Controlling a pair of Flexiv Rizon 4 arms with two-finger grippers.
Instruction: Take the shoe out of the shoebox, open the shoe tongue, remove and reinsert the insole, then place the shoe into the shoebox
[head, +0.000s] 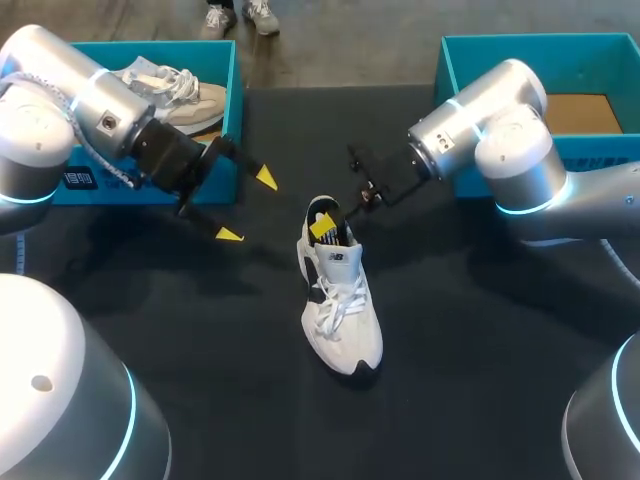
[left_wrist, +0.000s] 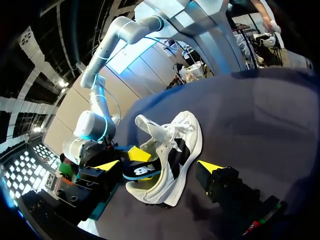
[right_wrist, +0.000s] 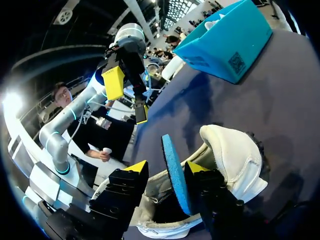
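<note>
A white shoe with black trim (head: 342, 305) lies on the dark table, heel toward the far side. My right gripper (head: 325, 225) hangs at the shoe's heel opening. In the right wrist view the blue insole (right_wrist: 175, 172) stands on edge in the shoe (right_wrist: 235, 160) between the fingers of the right gripper (right_wrist: 166, 167). It leans on one finger with a gap to the other, so the gripper is open. My left gripper (head: 245, 206) hovers wide open to the shoe's left, holding nothing. From the left wrist, the shoe (left_wrist: 175, 150) and insole (left_wrist: 142, 171) lie ahead of the left gripper (left_wrist: 158, 166).
A teal box (head: 234, 95) at the back left holds a second light shoe (head: 175, 92). Another teal box (head: 447, 62) at the back right shows a brown cardboard floor. Dark table spreads in front of the shoe and to both sides.
</note>
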